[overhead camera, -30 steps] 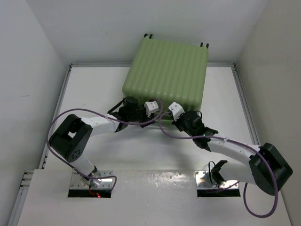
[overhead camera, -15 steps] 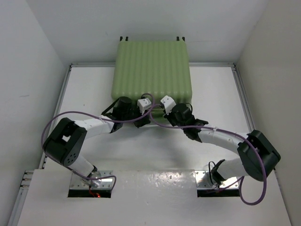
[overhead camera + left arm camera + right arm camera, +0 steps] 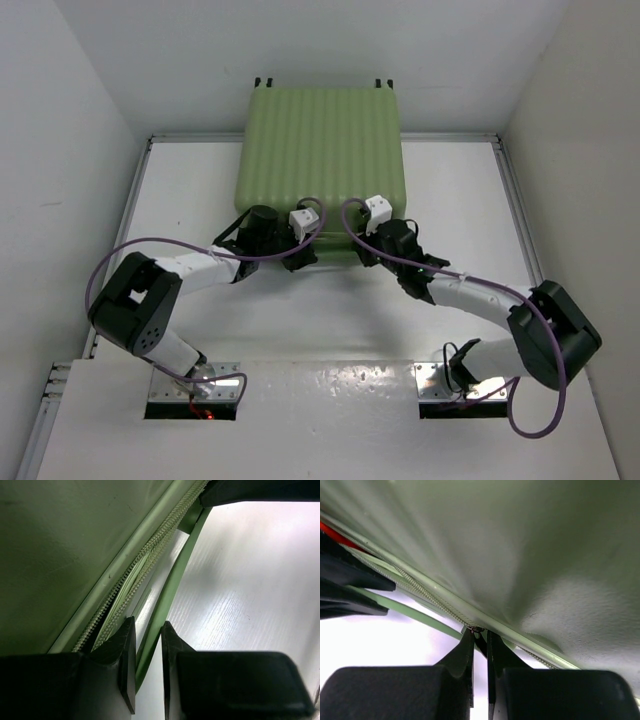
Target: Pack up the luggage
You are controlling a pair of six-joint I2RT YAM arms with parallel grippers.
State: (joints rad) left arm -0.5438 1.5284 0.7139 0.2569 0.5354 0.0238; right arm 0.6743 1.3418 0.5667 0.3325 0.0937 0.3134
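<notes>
The luggage (image 3: 320, 140) lies with its ribbed light-green lid up at the back of the table, wheels at the far edge. My left gripper (image 3: 303, 258) is at its near edge. In the left wrist view the gripper (image 3: 147, 650) is shut on a thin green edge strip (image 3: 172, 590) just under the zipper (image 3: 145, 560). My right gripper (image 3: 362, 252) is beside it at the same edge. In the right wrist view it (image 3: 480, 640) is shut on a small dark zipper pull (image 3: 479, 632) under the shell (image 3: 520, 545).
The white table (image 3: 300, 330) is boxed in by white walls on the left, back and right. The two grippers are close together at the luggage's near edge. The left gripper's dark fingers (image 3: 350, 590) show at the left of the right wrist view.
The luggage has slid left and turned square to the table. Both grippers moved with its near edge, and lately the right gripper shifted a little to the right.
</notes>
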